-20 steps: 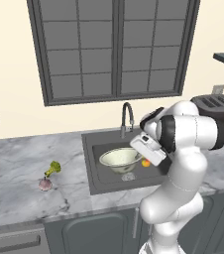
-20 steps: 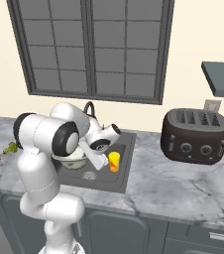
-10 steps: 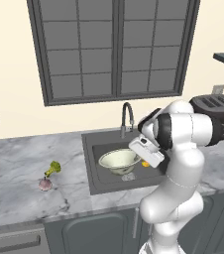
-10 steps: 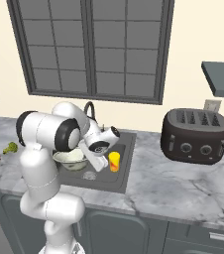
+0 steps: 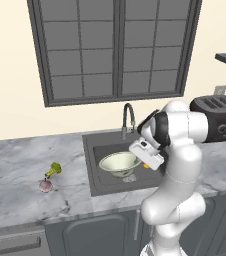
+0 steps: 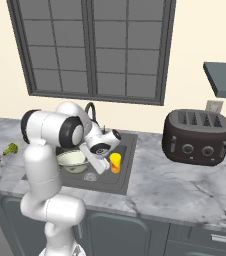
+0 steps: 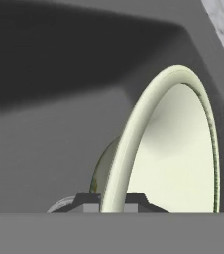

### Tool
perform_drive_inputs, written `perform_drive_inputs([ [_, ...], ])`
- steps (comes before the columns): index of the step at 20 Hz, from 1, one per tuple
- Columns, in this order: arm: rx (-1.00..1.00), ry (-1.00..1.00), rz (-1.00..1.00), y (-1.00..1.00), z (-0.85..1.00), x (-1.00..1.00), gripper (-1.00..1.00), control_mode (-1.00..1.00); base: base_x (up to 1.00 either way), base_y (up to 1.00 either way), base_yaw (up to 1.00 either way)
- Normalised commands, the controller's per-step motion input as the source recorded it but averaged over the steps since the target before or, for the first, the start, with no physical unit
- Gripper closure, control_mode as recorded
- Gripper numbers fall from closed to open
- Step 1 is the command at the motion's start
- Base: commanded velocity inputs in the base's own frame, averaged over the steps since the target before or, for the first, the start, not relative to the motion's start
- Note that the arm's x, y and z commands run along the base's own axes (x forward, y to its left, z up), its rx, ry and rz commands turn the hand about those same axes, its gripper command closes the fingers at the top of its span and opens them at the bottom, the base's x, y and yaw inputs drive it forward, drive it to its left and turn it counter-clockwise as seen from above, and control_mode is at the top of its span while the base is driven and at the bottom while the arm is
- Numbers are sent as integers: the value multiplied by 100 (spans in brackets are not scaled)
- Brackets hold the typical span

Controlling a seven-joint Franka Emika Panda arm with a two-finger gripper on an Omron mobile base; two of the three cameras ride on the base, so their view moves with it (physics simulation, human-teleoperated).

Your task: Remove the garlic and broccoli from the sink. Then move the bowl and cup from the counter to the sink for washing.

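Observation:
In the hand view my gripper (image 7: pixel 111 199) is shut on the rim of the pale cream-green bowl (image 7: pixel 176 149), which rises between the two fingertips (image 7: pixel 86 201). The bowl (image 5: pixel 118 163) sits low inside the dark sink (image 5: pixel 93 150), under the gooseneck tap, with my hand at its right edge. The yellow cup (image 6: pixel 115 162) stands upright in the sink's right part, just beyond my hand. On the marble counter (image 5: pixel 15 165) left of the sink lie the garlic (image 5: pixel 45 185) and, just behind it, the broccoli (image 5: pixel 54 169).
A dark curved tap (image 5: pixel 128 117) stands at the sink's back edge. A whitish drain disc (image 6: pixel 90 176) lies on the basin floor in front of the bowl. A black toaster (image 6: pixel 197 136) stands on the counter at the right, below a wall shelf.
My hand and the bowl have sunk a little lower into the sink. The cup, garlic and broccoli have stayed put.

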Motion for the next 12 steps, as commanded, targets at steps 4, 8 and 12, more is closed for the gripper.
perform_drive_inputs([
  [4, 0, 0, 1, -1, -14, 10, 100, -100, 0, 0, 0],
  [8, 0, -1, 1, 0, -15, 10, 100, -100, 0, 0, 0],
  [12, 0, -4, 1, 0, -13, 11, 100, -100, 0, 0, 0],
])
